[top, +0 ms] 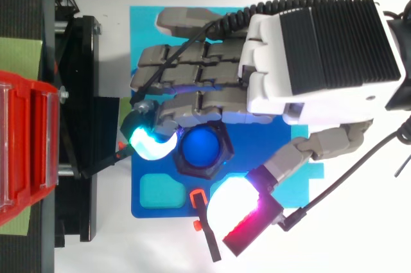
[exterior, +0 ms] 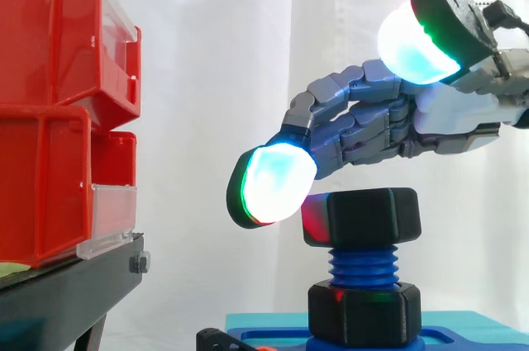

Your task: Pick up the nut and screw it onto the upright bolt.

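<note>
The black nut (exterior: 361, 217) sits on the top end of the upright blue bolt (exterior: 362, 270), low in the frame and right of centre in the side view. Bare blue thread shows beneath it. From above, the nut (top: 204, 152) is a dark hexagon near the middle of the frame, ringing the round blue bolt top (top: 204, 146). A 2nd black nut (exterior: 364, 311) sits lower on the same bolt, at its foot, on the blue base plate (top: 149, 212).

The hand (top: 321, 48) reaches in from the right, above the nut, its fingers stretched toward the left of the frame and bent gently downward. They are loosely spread and hold nothing. 1 glowing cyan-and-white fingertip (exterior: 277, 182) hangs just beside the nut's upper left corner; whether it touches cannot be told. The thumb pad (exterior: 417, 45), white-cyan with a green edge, is raised well above the nut in the upper right of the side view. From above it lies below and right of the nut, apart from it.

A small black piece with orange ends (top: 207, 231) lies at the plate's lower edge. At the left edge stand 2 stacked red bins (exterior: 50, 111) on a black stand (exterior: 66, 293), before a white curtain (exterior: 215, 62).
</note>
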You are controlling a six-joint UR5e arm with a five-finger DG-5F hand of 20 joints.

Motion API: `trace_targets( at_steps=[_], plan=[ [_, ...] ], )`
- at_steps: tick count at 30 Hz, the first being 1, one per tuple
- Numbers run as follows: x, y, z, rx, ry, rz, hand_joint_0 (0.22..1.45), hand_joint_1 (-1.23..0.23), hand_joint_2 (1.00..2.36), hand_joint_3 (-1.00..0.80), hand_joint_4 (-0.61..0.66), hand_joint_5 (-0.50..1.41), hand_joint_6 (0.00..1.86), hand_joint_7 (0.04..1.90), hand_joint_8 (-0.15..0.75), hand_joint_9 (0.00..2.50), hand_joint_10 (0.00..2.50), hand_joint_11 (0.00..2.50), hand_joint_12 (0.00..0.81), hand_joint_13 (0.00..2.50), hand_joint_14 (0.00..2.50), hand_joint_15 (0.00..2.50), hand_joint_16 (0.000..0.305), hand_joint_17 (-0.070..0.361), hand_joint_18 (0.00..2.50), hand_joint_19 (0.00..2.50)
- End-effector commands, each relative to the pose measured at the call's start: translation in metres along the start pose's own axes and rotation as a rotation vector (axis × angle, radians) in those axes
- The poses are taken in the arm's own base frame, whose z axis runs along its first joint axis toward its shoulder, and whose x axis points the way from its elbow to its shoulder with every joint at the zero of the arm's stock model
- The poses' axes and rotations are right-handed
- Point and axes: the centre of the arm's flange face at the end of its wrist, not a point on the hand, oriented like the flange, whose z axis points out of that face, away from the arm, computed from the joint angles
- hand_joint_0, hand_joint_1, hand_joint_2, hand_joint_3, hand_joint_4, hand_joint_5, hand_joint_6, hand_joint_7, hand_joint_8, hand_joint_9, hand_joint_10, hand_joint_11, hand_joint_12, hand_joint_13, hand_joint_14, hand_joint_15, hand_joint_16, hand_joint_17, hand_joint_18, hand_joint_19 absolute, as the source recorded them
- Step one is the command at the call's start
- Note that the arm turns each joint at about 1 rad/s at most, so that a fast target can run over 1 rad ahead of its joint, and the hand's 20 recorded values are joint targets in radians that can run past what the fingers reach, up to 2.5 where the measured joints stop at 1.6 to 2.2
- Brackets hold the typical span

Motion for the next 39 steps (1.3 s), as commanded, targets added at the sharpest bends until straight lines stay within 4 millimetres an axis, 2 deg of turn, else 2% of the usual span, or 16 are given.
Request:
trace_targets(
  at_steps=[1, 13, 28, 35, 39],
  plan=[
    [-0.001, -0.003, -0.001, 0.003, -0.002, -0.001, 0.49, -0.21, 1.00, -0.50, 0.22, -0.14, 0.50, 0.79, 0.199, 0.36, 0.00, 0.00, 0.258, 0.23, 0.00, 0.00, 0.028, 0.062, 0.00, 0.00],
    [-0.007, -0.015, -0.005, 0.009, -0.004, 0.001, 0.50, -0.26, 1.00, -0.50, 0.25, -0.13, 0.50, 0.91, 0.218, 0.39, 0.00, 0.00, 0.224, 0.27, 0.00, 0.00, 0.021, 0.047, 0.00, 0.00],
    [-0.013, -0.025, -0.009, 0.006, -0.007, -0.002, 0.50, -0.27, 1.00, -0.50, 0.26, -0.12, 0.50, 0.94, 0.224, 0.43, 0.00, 0.00, 0.213, 0.29, 0.00, 0.00, 0.019, 0.043, 0.00, 0.00],
    [-0.014, -0.028, -0.010, 0.011, -0.005, -0.001, 0.51, -0.28, 1.00, -0.50, 0.29, -0.10, 0.50, 0.98, 0.236, 0.54, 0.00, 0.00, 0.194, 0.35, 0.00, 0.00, 0.016, 0.035, 0.00, 0.00],
    [-0.016, -0.032, -0.012, 0.015, -0.007, -0.002, 0.51, -0.30, 1.00, -0.50, 0.31, -0.08, 0.50, 1.07, 0.243, 0.61, 0.00, 0.00, 0.179, 0.41, 0.00, 0.00, 0.013, 0.030, 0.06, 0.00]
  ],
)
